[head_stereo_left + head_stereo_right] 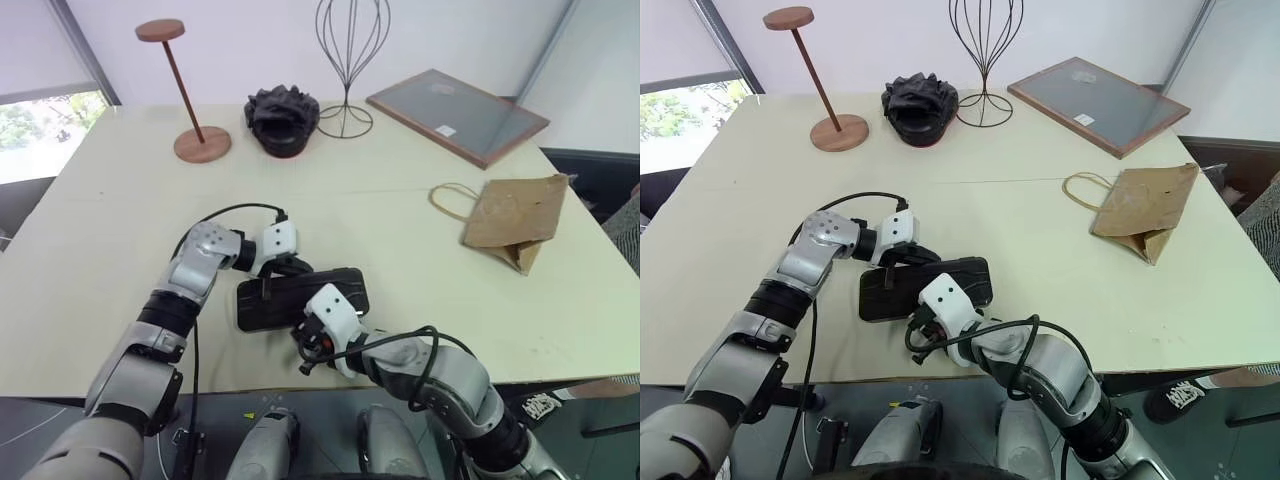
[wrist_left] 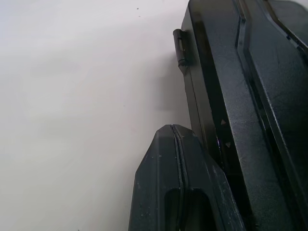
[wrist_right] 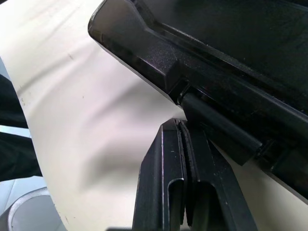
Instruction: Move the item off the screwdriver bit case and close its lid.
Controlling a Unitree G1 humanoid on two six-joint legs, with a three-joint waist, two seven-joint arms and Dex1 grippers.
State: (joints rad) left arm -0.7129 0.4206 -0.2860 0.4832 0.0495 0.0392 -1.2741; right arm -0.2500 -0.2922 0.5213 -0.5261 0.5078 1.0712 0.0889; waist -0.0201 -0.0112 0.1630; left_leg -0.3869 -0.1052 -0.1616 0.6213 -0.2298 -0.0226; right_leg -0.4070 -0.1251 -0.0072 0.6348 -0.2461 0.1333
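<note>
Case [image 1: 300,297] lies flat near the table's [image 1: 100,250] front edge at 6 o'clock, lid [image 1: 310,290] down. Left gripper [image 2: 180,139], fingers pressed together and holding nothing, sits against the case's far edge at about 12 o'clock. Right gripper [image 3: 183,132], likewise closed and empty, touches the case's near edge at 5 o'clock. Bag [image 1: 515,215] lies well apart at 2 o'clock, clear of the case.
</note>
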